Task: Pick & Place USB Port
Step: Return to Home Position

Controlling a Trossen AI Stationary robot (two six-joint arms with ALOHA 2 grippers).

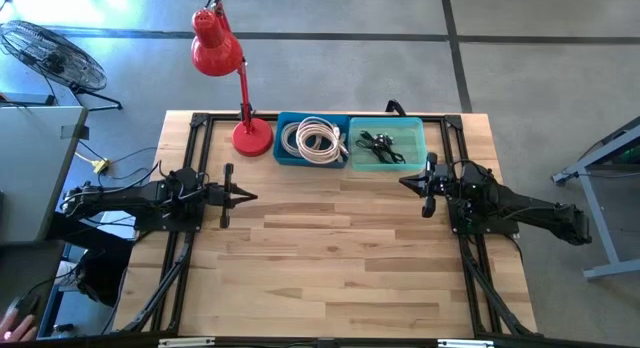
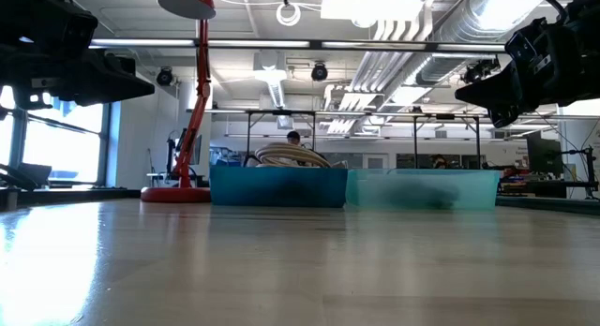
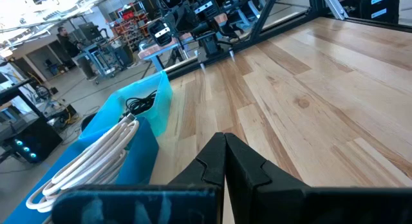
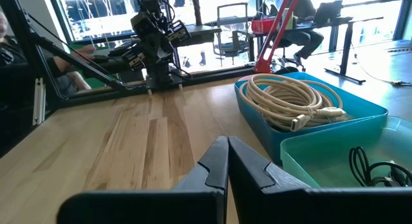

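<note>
Found in the blue bin (image 1: 282, 156) at 12 o'clock on the table (image 1: 330, 268): the pale brown cable (image 1: 315, 141), coiled up. Found in the green bin (image 1: 422, 153), touching the blue one on its 3 o'clock side: the black cable (image 1: 380, 145). Nothing more to carry, by the look of it, so only going home to do. Seen at 9 o'clock: the left gripper (image 1: 243, 197), fingers pressed shut and holding nothing. Seen at 3 o'clock, close to the green bin: the right gripper (image 1: 405, 180), shut tight too and also holding nothing. Pull each arm back slowly toward its own side, away from the middle. Lift a little first, so as not to scrape the wood. Go easy near the bins at 12 o'clock and the red lamp (image 1: 225, 58) at 11 o'clock, so as not to bump them. Move both arms at the same gentle speed and stop softly.
</note>
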